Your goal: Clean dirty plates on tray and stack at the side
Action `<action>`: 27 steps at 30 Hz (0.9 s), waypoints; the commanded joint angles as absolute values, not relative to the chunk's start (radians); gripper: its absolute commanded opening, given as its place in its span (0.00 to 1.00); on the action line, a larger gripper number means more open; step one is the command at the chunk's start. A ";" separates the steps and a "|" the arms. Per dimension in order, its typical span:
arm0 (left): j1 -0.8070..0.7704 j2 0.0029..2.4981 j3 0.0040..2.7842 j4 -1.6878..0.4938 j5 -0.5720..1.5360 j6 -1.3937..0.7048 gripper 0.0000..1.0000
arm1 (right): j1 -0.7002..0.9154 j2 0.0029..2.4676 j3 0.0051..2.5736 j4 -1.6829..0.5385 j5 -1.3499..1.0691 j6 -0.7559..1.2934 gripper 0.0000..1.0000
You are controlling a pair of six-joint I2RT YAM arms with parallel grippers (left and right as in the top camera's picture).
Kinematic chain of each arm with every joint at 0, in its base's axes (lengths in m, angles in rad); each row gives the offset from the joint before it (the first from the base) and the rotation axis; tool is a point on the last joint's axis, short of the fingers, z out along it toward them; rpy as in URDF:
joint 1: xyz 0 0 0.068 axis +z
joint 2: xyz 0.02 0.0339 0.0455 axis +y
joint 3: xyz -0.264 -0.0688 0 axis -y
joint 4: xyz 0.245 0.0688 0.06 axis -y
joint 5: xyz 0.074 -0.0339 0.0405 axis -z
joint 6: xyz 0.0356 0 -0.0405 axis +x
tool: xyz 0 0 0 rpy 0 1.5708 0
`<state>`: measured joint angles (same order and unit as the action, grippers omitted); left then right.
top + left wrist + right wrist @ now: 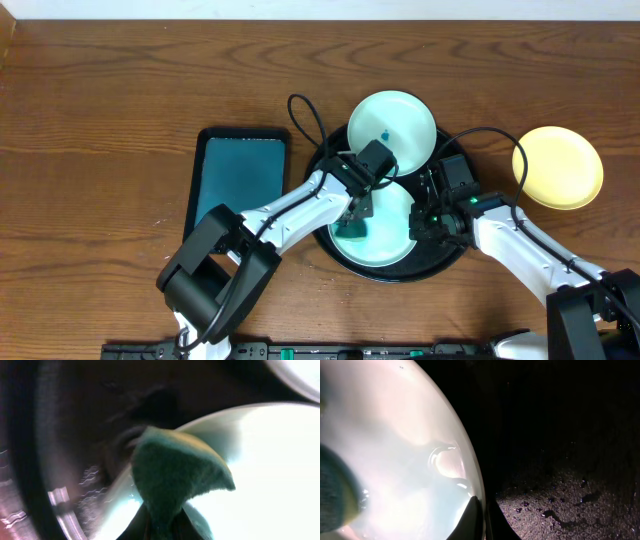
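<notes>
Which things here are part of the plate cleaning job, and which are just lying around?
On the job: black round tray; mint plate under the sponge; smudged mint plate; yellow plate; green sponge, held by left gripper; right gripper, clamped on the lower mint plate's rim.
Lying about: teal rectangular tray.

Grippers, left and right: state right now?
Left gripper: closed, holding the dark green sponge.
Right gripper: closed on the rim of the pale mint round plate.
</notes>
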<state>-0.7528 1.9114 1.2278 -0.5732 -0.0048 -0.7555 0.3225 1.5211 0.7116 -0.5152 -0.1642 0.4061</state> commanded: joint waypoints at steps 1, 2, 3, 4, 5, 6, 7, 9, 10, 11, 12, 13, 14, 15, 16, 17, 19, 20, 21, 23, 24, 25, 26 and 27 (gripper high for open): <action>-0.752 1.957 1.192 -0.440 0.237 -0.758 0.08 | 0.322 1.532 0.711 -0.530 -0.082 0.408 0.01; -0.760 1.963 1.189 -0.414 0.268 -0.778 0.08 | 0.322 1.532 0.711 -0.530 -0.082 0.408 0.01; -0.770 1.970 1.188 -0.399 0.289 -0.806 0.08 | 0.322 1.532 0.711 -0.530 -0.083 0.408 0.01; -0.781 1.979 1.188 -0.388 0.303 -0.834 0.08 | 0.322 1.532 0.711 -0.530 -0.083 0.408 0.01; -0.793 1.992 1.188 -0.377 0.311 -0.853 0.07 | 0.322 1.532 0.711 -0.530 -0.083 0.408 0.01; -0.802 2.004 1.188 -0.370 0.315 -0.863 0.07 | 0.322 1.532 0.711 -0.530 -0.082 0.408 0.01; -0.813 2.021 1.188 -0.361 0.327 -0.867 0.08 | 0.322 1.532 0.711 -0.530 -0.083 0.408 0.01; -0.822 2.045 1.188 -0.348 0.357 -0.866 0.08 | 0.322 1.532 0.711 -0.530 -0.082 0.408 0.01; -0.822 2.054 1.188 -0.345 0.364 -0.866 0.08 | 0.322 1.532 0.711 -0.530 -0.082 0.408 0.01; -0.820 2.057 1.188 -0.345 0.367 -0.865 0.08 | 0.322 1.532 0.711 -0.531 -0.082 0.408 0.01; -0.816 2.058 1.188 -0.345 0.368 -0.853 0.08 | 0.322 1.532 0.711 -0.532 -0.083 0.408 0.01; -0.813 2.057 1.189 -0.341 0.375 -0.830 0.08 | 0.322 1.532 0.711 -0.532 -0.083 0.408 0.01; -0.810 2.057 1.192 -0.342 0.378 -0.793 0.08 | 0.322 1.532 0.711 -0.532 -0.083 0.408 0.01; -0.807 2.056 1.195 -0.350 0.377 -0.746 0.08 | 0.322 1.532 0.711 -0.532 -0.083 0.408 0.01; -0.802 2.054 1.198 -0.365 0.366 -0.707 0.07 | 0.322 1.532 0.711 -0.532 -0.083 0.408 0.01; -0.794 2.050 1.207 -0.411 0.321 -0.693 0.07 | 0.322 1.532 0.711 -0.532 -0.083 0.408 0.01; -0.777 2.040 1.231 -0.515 0.201 -0.701 0.07 | 0.322 1.532 0.711 -0.532 -0.083 0.408 0.01; -0.768 2.035 1.246 -0.567 0.129 -0.701 0.07 | 0.322 1.532 0.711 -0.534 -0.083 0.408 0.01; -0.758 2.027 1.266 -0.627 0.040 -0.701 0.07 | 0.322 1.532 0.711 -0.535 -0.083 0.407 0.01; -0.741 2.014 1.310 -0.728 -0.099 -0.701 0.07 | 0.322 1.532 0.711 -0.538 -0.082 0.407 0.01; -0.734 2.007 1.333 -0.771 -0.150 -0.701 0.08 | 0.322 1.532 0.711 -0.538 -0.081 0.407 0.01; -0.727 1.993 1.368 -0.831 -0.193 -0.701 0.07 | 0.322 1.532 0.711 -0.538 -0.079 0.407 0.01; -0.722 1.982 1.396 -0.873 -0.204 -0.700 0.07 | 0.321 1.532 0.711 -0.537 -0.079 0.407 0.01; -0.716 1.964 1.428 -0.917 -0.202 -0.701 0.08 | 0.322 1.532 0.711 -0.538 -0.079 0.407 0.01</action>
<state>-0.7528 1.9823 1.3697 -0.8387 0.0055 -0.7204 0.3218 1.5208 0.7170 -0.5262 -0.0990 0.4065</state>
